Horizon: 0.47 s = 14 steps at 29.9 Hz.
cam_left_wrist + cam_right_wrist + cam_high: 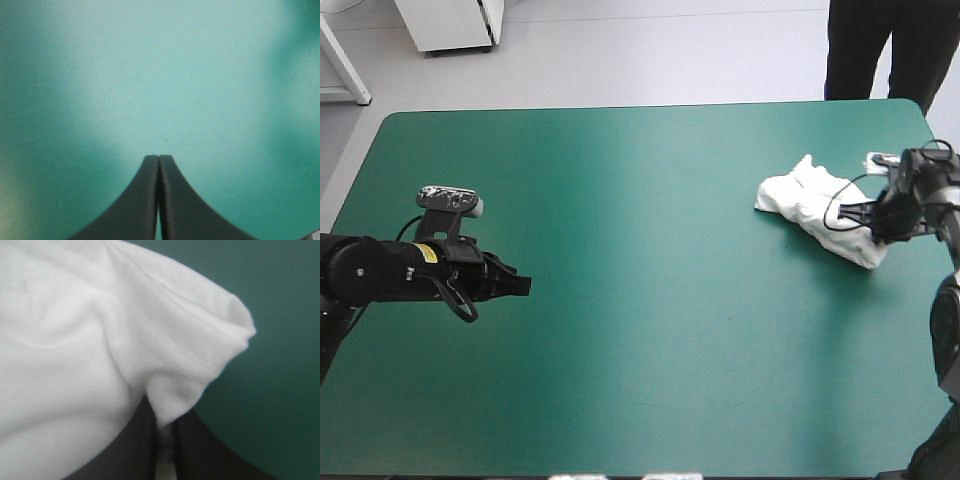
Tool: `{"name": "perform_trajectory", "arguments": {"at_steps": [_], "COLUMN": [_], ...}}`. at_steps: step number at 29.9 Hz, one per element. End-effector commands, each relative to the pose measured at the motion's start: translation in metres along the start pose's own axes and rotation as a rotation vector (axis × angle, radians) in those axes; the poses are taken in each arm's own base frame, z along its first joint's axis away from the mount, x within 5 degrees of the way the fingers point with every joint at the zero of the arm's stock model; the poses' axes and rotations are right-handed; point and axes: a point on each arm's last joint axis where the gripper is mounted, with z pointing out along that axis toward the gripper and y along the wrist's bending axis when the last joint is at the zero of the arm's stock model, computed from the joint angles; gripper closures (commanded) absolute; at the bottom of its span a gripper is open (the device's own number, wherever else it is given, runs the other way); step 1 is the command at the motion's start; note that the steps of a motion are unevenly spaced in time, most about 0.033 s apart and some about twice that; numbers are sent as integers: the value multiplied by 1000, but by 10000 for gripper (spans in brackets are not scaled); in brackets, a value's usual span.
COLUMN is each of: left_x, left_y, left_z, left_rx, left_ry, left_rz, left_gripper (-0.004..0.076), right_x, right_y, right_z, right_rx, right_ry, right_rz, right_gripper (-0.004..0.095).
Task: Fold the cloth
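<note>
The white T-shirt lies as a crumpled heap near the table's right edge, toward the far side. My right gripper sits at the heap's near-right end. In the right wrist view its black fingers are all but shut with a fold of the T-shirt pinched between them, a hemmed edge bulging ahead of them. My left gripper hovers over bare teal-green cover on the left half of the table, far from the shirt. Seen from the left wrist, the left gripper is shut in a pointed arch with nothing in it.
The teal-green table stretches bare between the two arms. The right arm's black cable loops over the heap.
</note>
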Motion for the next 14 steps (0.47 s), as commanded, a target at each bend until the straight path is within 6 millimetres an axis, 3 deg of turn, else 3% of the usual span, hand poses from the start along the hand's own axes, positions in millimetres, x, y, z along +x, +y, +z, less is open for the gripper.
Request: {"name": "perform_trajectory", "arguments": {"at_steps": [1,8,14], "left_x": [-6,-6,-6], "left_y": [-4,-5,-5], "left_z": [-11,-10,-10], "left_rx": [18,26,26], "left_ry": [-89,-85,-83], "left_rz": [0,-3,-3], "left_gripper": [734,734,734], "right_x": [25,72,77], "right_y": [-39,-95,-103], "right_z": [-27,-23,-22], "right_rx": [68,131,144], "right_ry": [-93,-66,-61], "right_rz": [33,191,205], "right_gripper": [925,925,925]}}
